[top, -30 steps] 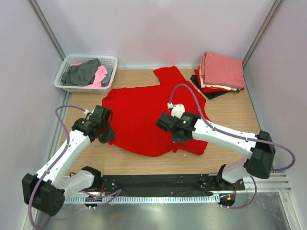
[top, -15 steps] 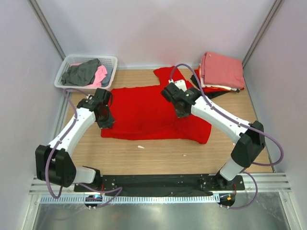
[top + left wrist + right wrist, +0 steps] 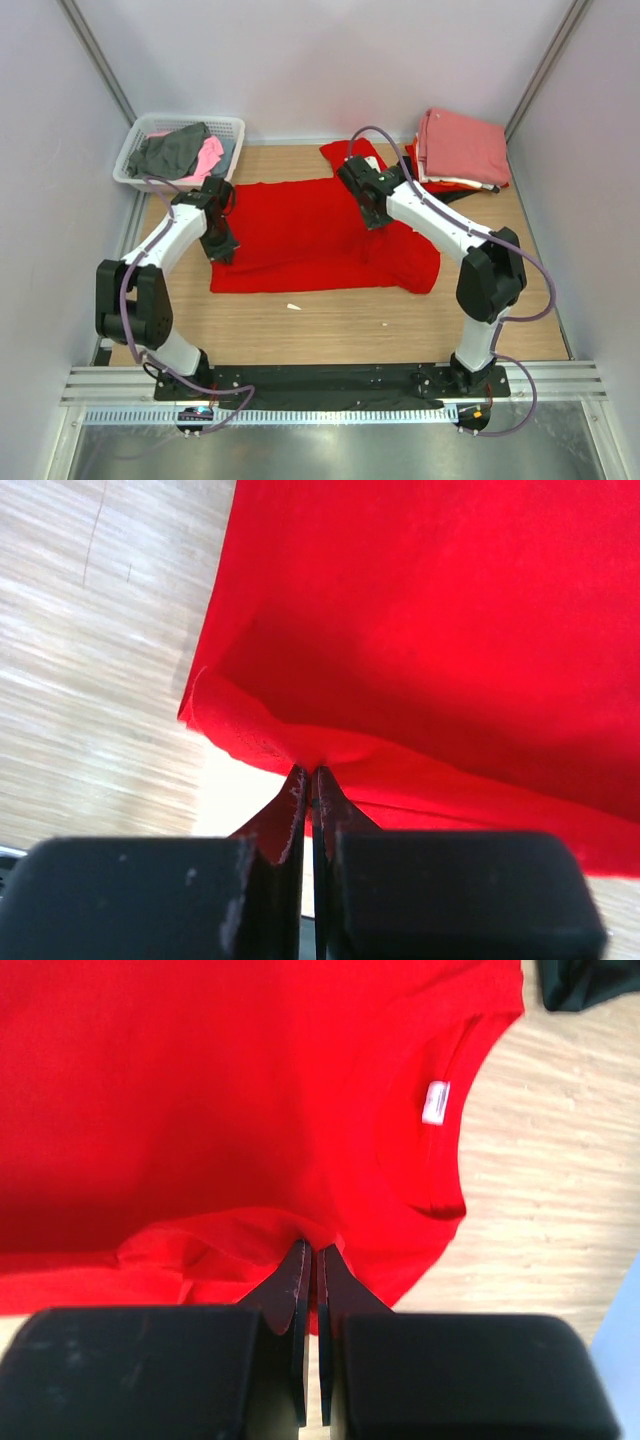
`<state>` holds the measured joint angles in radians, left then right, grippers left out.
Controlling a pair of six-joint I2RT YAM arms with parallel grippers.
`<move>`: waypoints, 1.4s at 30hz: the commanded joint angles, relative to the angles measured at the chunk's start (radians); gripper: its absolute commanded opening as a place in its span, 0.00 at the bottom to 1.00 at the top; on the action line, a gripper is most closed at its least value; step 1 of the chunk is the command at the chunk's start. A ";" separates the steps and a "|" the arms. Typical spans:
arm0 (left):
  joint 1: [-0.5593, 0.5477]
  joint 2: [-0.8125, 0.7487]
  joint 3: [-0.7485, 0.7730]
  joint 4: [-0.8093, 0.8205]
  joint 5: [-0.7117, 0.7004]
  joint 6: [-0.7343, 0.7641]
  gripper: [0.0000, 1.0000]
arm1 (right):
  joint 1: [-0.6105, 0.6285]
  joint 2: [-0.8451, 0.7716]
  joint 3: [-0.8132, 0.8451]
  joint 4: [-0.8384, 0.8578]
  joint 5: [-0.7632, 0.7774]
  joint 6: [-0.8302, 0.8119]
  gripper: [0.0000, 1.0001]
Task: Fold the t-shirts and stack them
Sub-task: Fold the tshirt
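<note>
A bright red t-shirt (image 3: 300,235) lies on the wooden table, folded over, with its white neck label (image 3: 434,1102) in the right wrist view. My left gripper (image 3: 222,245) is shut on the shirt's left edge (image 3: 250,730) and holds it a little off the table. My right gripper (image 3: 372,215) is shut on a fold of the same shirt (image 3: 250,1230) near the collar. A stack of folded t-shirts (image 3: 460,150), salmon-pink on top with red and black below, sits at the back right.
A white lattice basket (image 3: 222,125) at the back left holds grey and pink tees (image 3: 180,152). A small white scrap (image 3: 293,306) lies on the wood in front of the shirt. Grey walls close in both sides and the back.
Both grippers have moved away from the near edge toward the back, carrying the shirt's front edge over itself. The shirt now lies as a flatter, narrower band.
</note>
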<state>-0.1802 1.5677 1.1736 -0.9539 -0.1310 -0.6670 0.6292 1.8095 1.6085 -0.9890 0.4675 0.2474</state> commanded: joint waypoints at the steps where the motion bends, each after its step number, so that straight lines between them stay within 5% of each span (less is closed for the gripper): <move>1: 0.019 0.041 0.060 0.023 -0.013 0.024 0.00 | -0.028 0.040 0.089 0.056 -0.009 -0.068 0.01; 5: 0.033 0.147 0.103 0.014 -0.016 0.043 0.01 | -0.057 0.160 0.165 0.069 -0.021 -0.118 0.01; 6: 0.036 0.167 0.113 0.012 -0.015 0.044 0.07 | -0.066 0.187 0.197 0.076 -0.021 -0.122 0.03; 7: 0.048 0.190 0.132 0.007 -0.015 0.046 0.12 | -0.075 0.212 0.220 0.072 -0.023 -0.126 0.10; 10: 0.064 0.241 0.162 -0.006 -0.015 0.055 0.22 | -0.123 0.321 0.326 0.047 0.025 -0.120 0.53; 11: 0.064 0.241 0.181 -0.014 -0.018 0.056 0.38 | -0.143 0.347 0.355 0.017 0.063 -0.116 0.72; 14: 0.061 0.168 0.175 -0.026 -0.048 0.061 0.67 | -0.175 0.361 0.397 -0.011 0.134 -0.080 0.86; 18: 0.058 0.045 0.120 -0.040 -0.096 0.064 0.75 | -0.200 0.176 0.189 0.088 0.103 -0.010 0.94; 24: 0.058 -0.185 -0.157 0.058 0.042 -0.037 0.74 | -0.299 -0.258 -0.308 0.287 -0.174 0.211 1.00; 29: 0.058 -0.285 -0.363 0.211 0.116 -0.144 0.73 | -0.456 -0.530 -0.675 0.412 -0.397 0.372 0.93; 42: 0.059 -0.290 -0.506 0.362 -0.007 -0.206 0.72 | -0.615 -0.579 -0.983 0.567 -0.590 0.424 0.66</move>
<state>-0.1230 1.2972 0.6785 -0.6765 -0.0834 -0.8471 0.0475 1.2297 0.6430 -0.5362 -0.0463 0.6487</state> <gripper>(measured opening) 0.724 0.681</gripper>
